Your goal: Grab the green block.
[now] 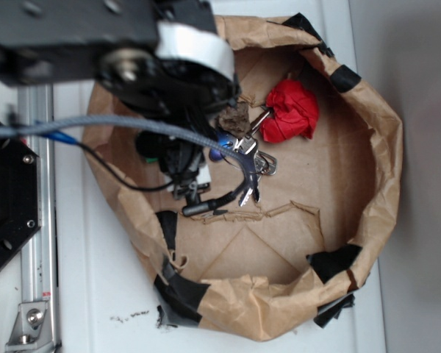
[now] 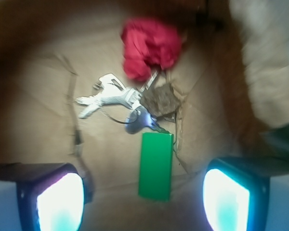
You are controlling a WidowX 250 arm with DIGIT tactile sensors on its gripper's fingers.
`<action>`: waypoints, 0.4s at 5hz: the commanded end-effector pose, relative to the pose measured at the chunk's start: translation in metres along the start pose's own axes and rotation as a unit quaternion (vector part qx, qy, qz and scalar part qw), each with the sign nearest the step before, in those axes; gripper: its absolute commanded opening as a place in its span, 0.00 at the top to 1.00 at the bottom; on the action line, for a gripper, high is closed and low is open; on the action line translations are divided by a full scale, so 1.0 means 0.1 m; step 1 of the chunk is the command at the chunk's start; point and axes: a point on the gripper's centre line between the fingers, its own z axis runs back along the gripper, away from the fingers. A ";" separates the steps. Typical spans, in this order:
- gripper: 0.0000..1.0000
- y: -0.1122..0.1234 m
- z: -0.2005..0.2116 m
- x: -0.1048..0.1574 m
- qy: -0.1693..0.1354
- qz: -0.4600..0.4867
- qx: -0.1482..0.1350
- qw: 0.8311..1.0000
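The approach is being made: the gripper (image 2: 143, 202), jaws spread and empty, is being held above the green block (image 2: 156, 166). Descent and closure are being called for.

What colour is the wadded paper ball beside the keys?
Red; the paper ball shows best in the exterior view.

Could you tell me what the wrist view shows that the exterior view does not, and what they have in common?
Only the wrist view shows the whole green block, lying flat between the open claw fingers, its far end close to the keys. Only the exterior view shows the full rim of the paper bag, its black tape patches, and the arm that hides nearly all of the block. Both show the red paper ball, the brown chunk and the keys on the brown paper floor.
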 end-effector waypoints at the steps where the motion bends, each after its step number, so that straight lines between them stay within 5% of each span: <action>1: 0.00 0.14 -0.57 -0.23 -0.011 -0.065 -0.010 0.998; 2: 0.00 0.19 -0.78 -0.19 -0.041 -0.067 -0.031 0.996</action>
